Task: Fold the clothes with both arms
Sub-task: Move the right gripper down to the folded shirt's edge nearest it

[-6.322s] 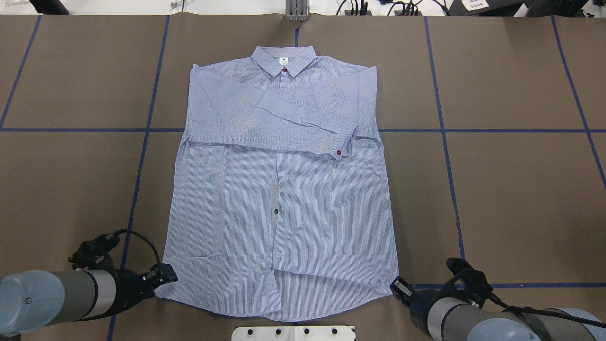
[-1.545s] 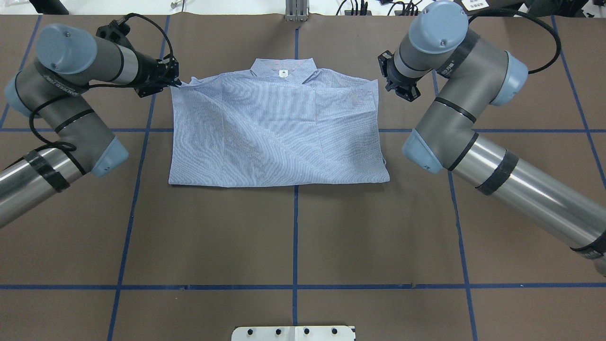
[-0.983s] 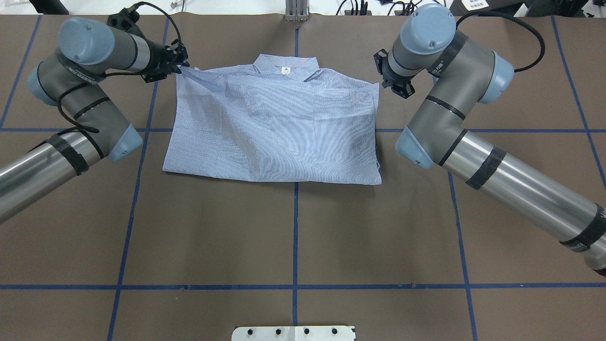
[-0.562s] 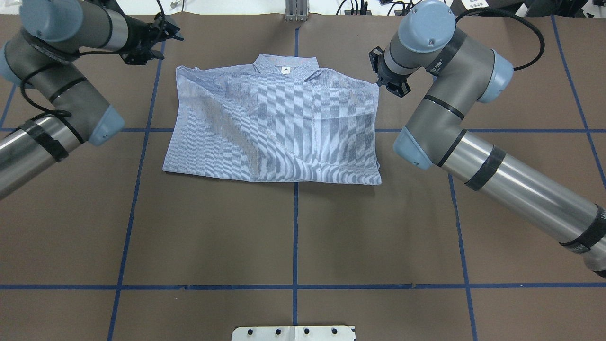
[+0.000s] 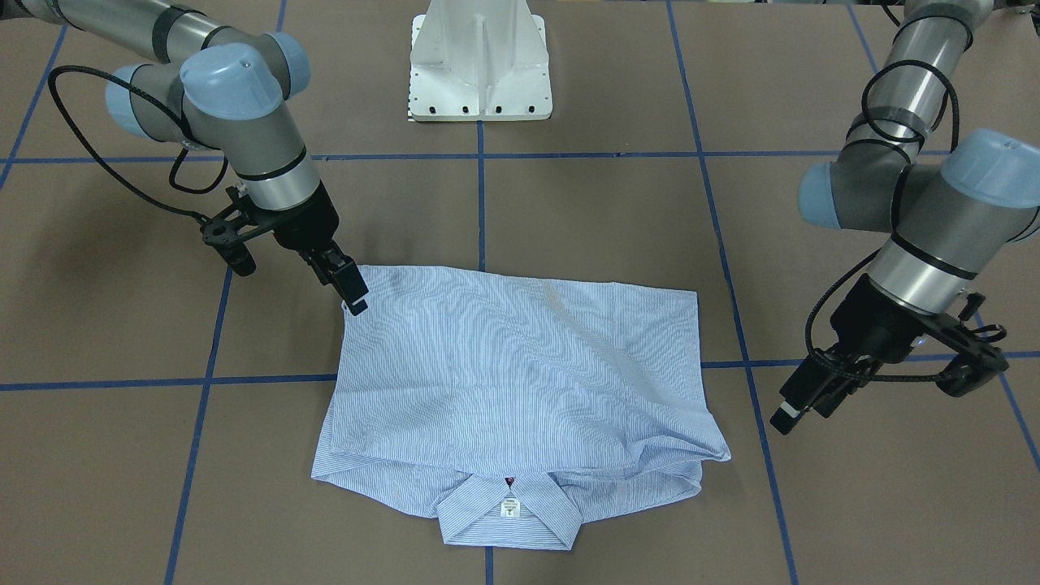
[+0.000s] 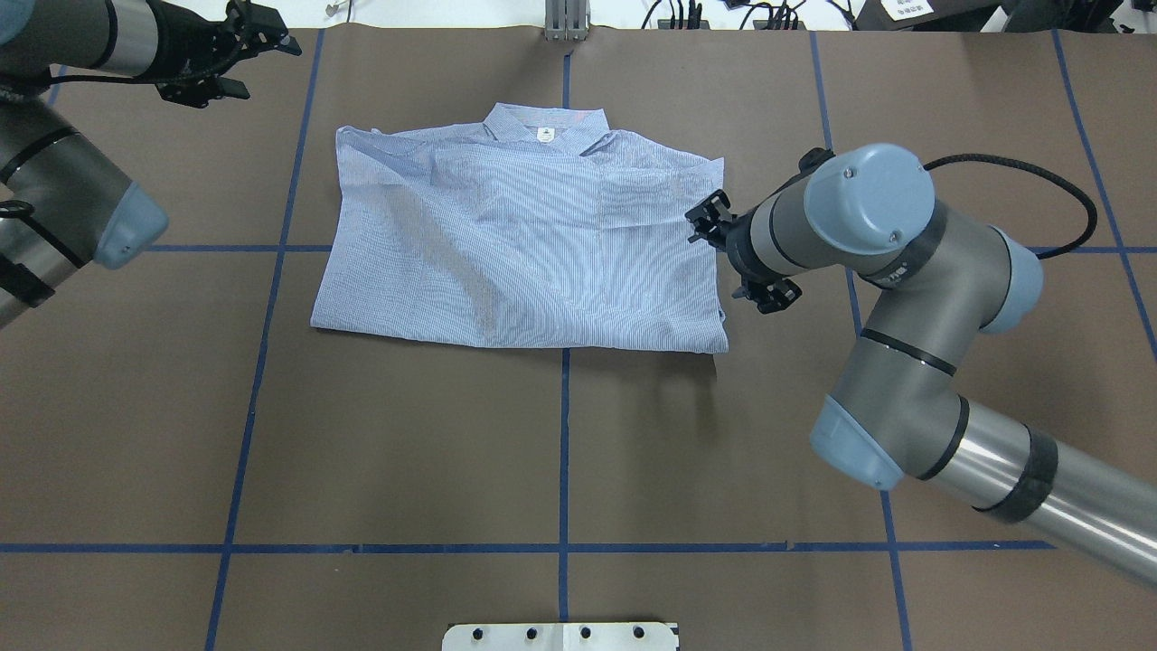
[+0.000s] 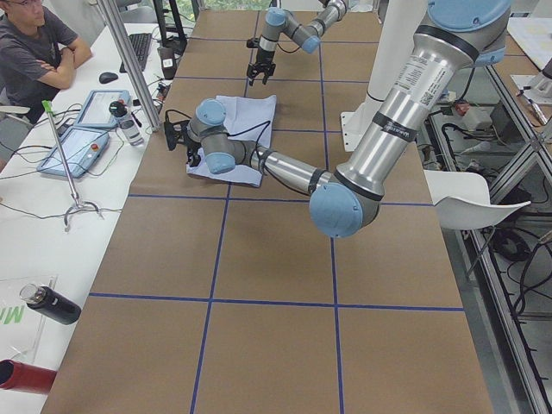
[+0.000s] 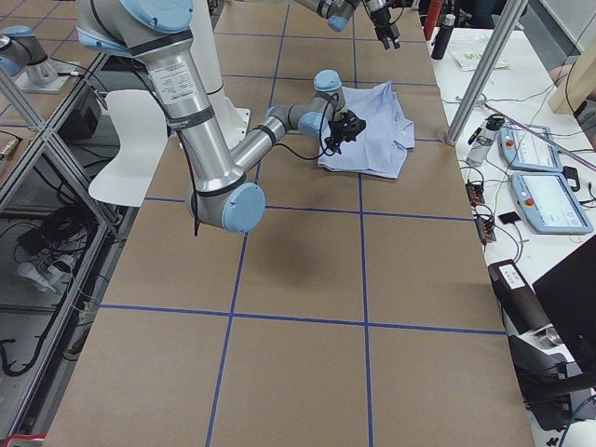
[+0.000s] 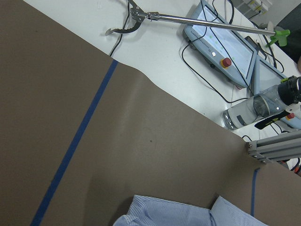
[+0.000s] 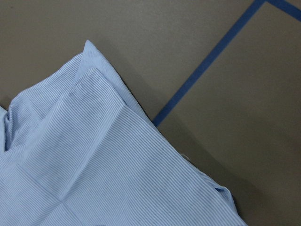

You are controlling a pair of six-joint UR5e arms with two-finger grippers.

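One white base plate (image 6: 560,636) is sitting at the near edge of the brown table (image 6: 407,452), centred.

One pinstriped shirt (image 6: 524,253) is lying farther out across the central blue tape line (image 6: 563,452), folded in half. Its fold edge is facing near, its collar (image 6: 542,127) and white neck label (image 6: 542,136) are lying at the far edge, and its far left corner is wrinkling.

One right gripper (image 5: 351,292) is pointing down at the shirt's right edge, just beyond the near right corner. Whether it is touching the cloth cannot be told, but it is parted.

One left gripper (image 5: 803,413) is hanging over bare table at far left, well apart from the shirt, fingers spread and carrying nothing.

Two control tablets (image 9: 225,47) and one clear bottle (image 9: 254,110) are resting on the white desk (image 9: 155,52) beyond the table's far edge.
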